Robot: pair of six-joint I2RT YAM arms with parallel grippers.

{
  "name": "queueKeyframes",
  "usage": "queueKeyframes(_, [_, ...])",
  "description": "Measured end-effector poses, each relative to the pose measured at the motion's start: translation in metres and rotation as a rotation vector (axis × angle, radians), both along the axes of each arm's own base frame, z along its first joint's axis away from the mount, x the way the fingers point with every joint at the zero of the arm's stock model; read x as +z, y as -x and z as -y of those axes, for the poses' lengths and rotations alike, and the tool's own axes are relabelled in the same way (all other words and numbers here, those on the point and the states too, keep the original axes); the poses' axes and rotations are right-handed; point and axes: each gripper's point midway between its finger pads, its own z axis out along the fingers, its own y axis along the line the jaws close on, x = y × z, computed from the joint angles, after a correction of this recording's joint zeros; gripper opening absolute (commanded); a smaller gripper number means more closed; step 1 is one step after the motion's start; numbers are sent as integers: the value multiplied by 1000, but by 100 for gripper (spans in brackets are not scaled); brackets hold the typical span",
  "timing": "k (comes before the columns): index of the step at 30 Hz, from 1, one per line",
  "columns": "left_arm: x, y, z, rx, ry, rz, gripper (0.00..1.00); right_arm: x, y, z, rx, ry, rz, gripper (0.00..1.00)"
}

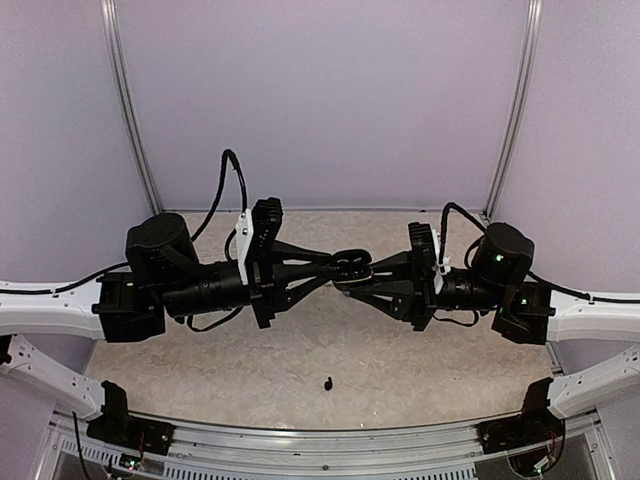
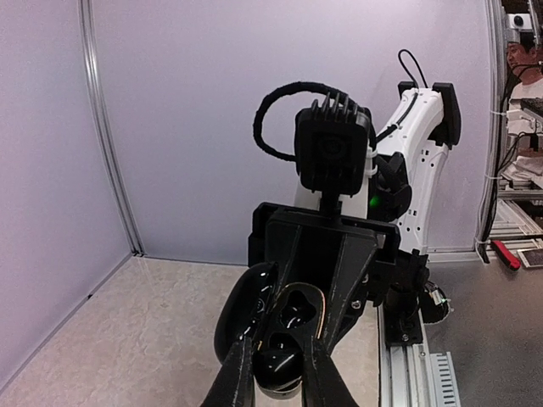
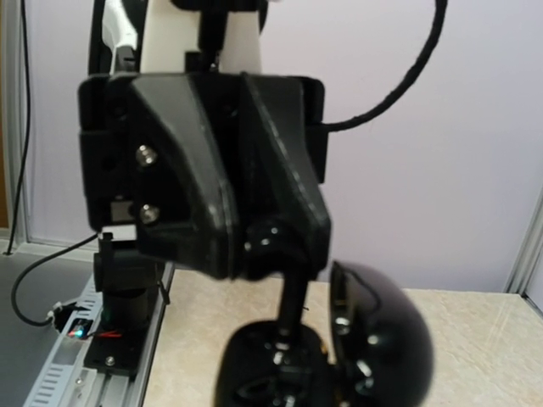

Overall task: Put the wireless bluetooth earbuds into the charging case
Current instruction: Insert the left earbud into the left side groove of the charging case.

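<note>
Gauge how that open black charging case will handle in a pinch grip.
Probably slippery: the charging case has a glossy, rounded shell showing highlights. Its lid stands open, so a push there would likely swing it rather than move the body. It looks rigid, not floppy.

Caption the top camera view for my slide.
Right gripper holds an open black charging case as the left gripper meets it; one black earbud lies on the table.
</note>
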Motion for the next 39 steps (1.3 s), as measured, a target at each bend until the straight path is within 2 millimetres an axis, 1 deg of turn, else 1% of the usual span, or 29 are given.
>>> queueKeyframes(6, [-3,1,1,-15,-29,10,11,-2,0,0,0,9,0,0])
queueKeyframes(9, [-4,-3,4,-3,-41,8,9,-4,-3,0,-18,19,0,0])
queueKeyframes(20, [-13,-25,7,130,-46,-65,7,-10,-21,1,-121,47,-2,0])
queueKeyframes(25, [-14,-34,8,183,-42,-98,7,-12,-29,2,-163,53,4,0])
queueKeyframes(39, [-23,-59,17,302,-53,-201,8,-20,-50,7,-285,94,21,0])
